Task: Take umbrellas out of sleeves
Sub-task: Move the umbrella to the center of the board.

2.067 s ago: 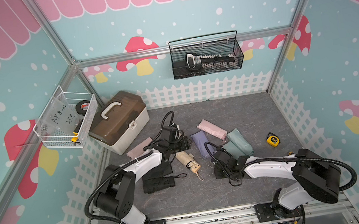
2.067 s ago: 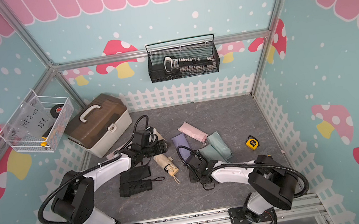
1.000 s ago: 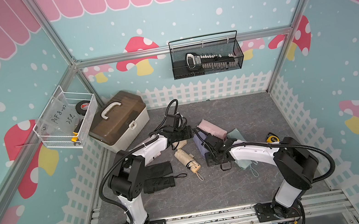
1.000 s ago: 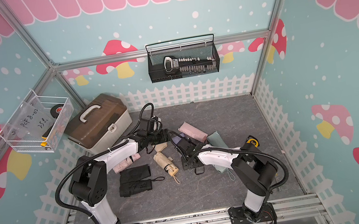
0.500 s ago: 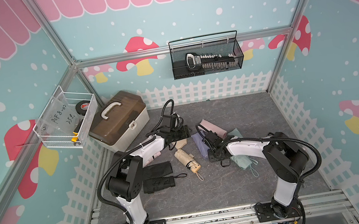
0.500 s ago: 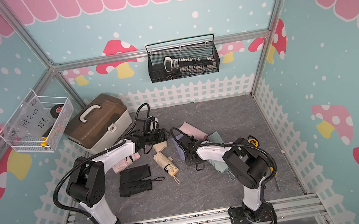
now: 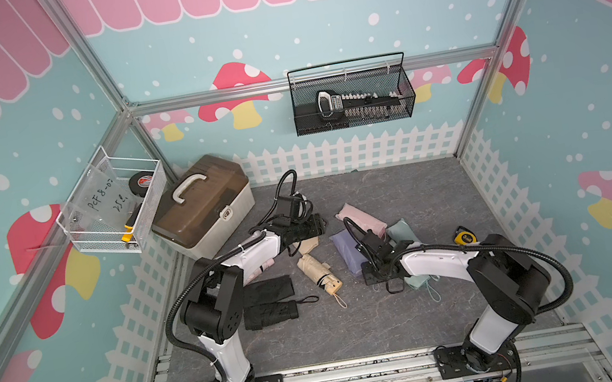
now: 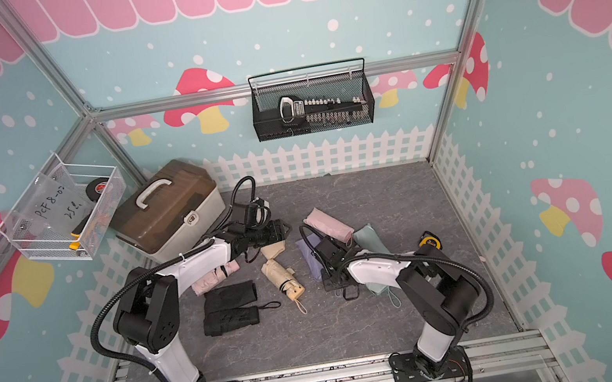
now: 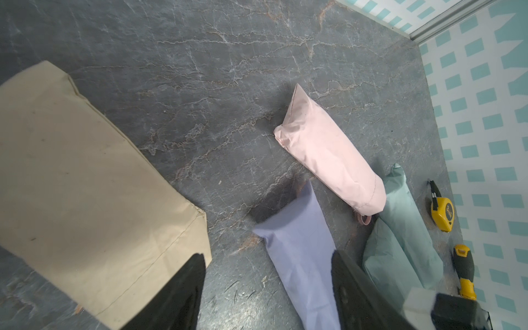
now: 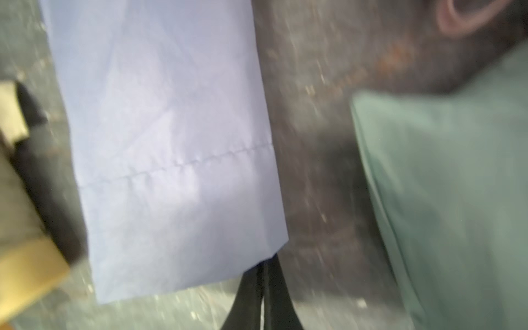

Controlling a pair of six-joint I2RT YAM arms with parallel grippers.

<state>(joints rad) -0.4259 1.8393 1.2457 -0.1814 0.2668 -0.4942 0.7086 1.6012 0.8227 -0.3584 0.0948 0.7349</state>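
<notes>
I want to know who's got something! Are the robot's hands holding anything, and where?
The right gripper is shut and seems to pinch the lilac sleeve by a corner of its hemmed end. The left gripper is open, holding nothing.

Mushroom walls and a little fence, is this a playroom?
More likely a robot practice booth dressed up like one: printed mushroom walls on a metal frame, the left arm and right arm bolted to a front rail, and a toolbox on the floor.
</notes>
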